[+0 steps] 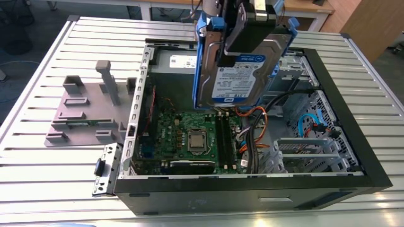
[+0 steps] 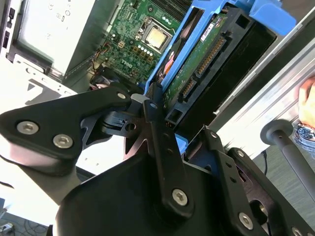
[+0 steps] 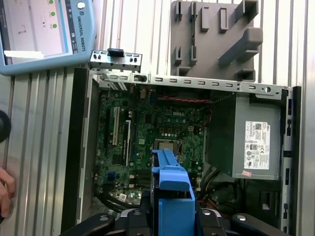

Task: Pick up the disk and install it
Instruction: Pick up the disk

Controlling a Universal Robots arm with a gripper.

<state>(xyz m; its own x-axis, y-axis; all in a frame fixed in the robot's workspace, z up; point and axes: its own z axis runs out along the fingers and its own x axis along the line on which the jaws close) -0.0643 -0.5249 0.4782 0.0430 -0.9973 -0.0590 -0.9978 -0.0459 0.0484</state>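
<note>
Disk (image 1: pixel 237 78): silver drive in blue bracket, held on edge, lifted above the open case (image 1: pixel 341 118), over the motherboard (image 1: pixel 189 137) near the grey power supply (image 1: pixel 180 61).
Gripper (image 2: pixel 157 110): black fingers pinching the disk by its upper end; connector edge visible in the second wrist view.
Case: lies open on the slatted table (image 1: pixel 38 165); cables (image 1: pixel 252 137) and a metal drive cage (image 1: pixel 306 149) sit at the side away from the power supply.
Handling judgement: keep the disk square to its bay, clear of the cables, lower slowly, hold a firm pinch until seated.
</note>
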